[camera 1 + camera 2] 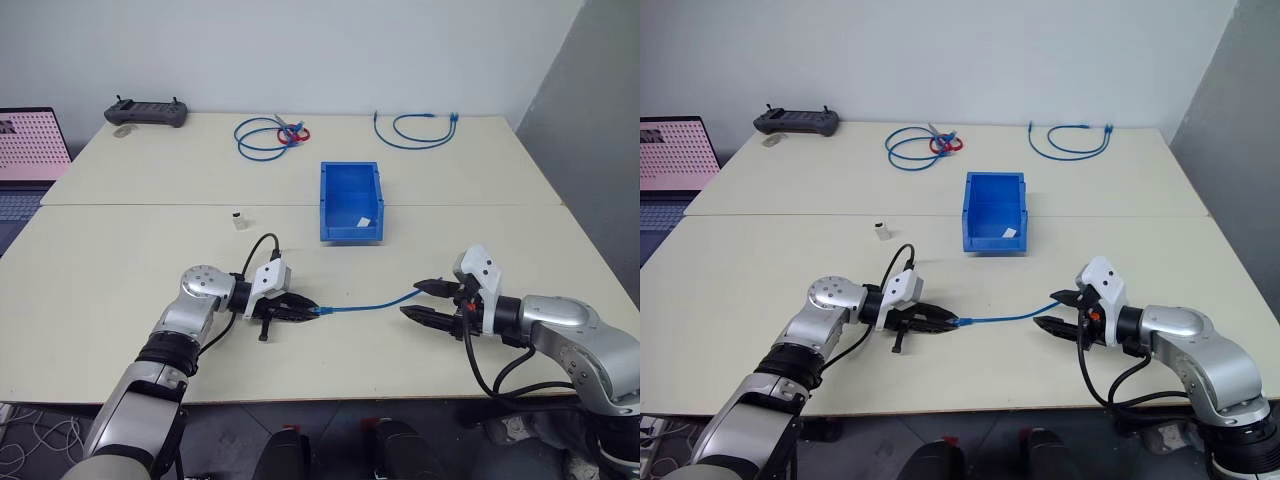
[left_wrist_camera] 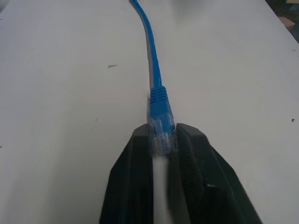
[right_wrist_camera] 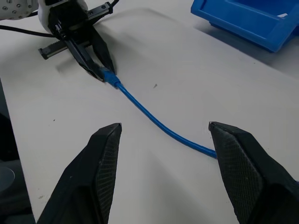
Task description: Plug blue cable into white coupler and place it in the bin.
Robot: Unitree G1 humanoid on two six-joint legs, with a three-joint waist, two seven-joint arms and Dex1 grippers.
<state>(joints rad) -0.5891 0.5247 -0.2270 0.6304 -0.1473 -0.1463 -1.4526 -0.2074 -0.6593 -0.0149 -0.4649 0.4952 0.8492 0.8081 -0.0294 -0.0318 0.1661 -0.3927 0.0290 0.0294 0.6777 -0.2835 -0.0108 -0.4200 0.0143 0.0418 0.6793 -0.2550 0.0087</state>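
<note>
Cable run: blue cable [image 1: 365, 304] lies L–R across table [image 1: 120, 260].
L gripper [image 1: 300, 311] clamps its plug; R gripper [image 1: 424, 301] wide, holding nothing.

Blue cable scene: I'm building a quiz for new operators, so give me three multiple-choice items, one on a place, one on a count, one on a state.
1. Where does the white coupler stand?
A. Inside the bin
B. On the table, left of the bin
C. In the right gripper

2. How many ends of the blue cable are gripped?
A. None
B. One
C. Both

3. How is the right gripper?
A. Open
B. Shut on the cable
C. Shut on the coupler

Answers: B, the coupler sits alone on the tabletop beside the bin; B, the left gripper pinches one plug; A, its fingers stand apart, with the cable's other end between them.
</note>
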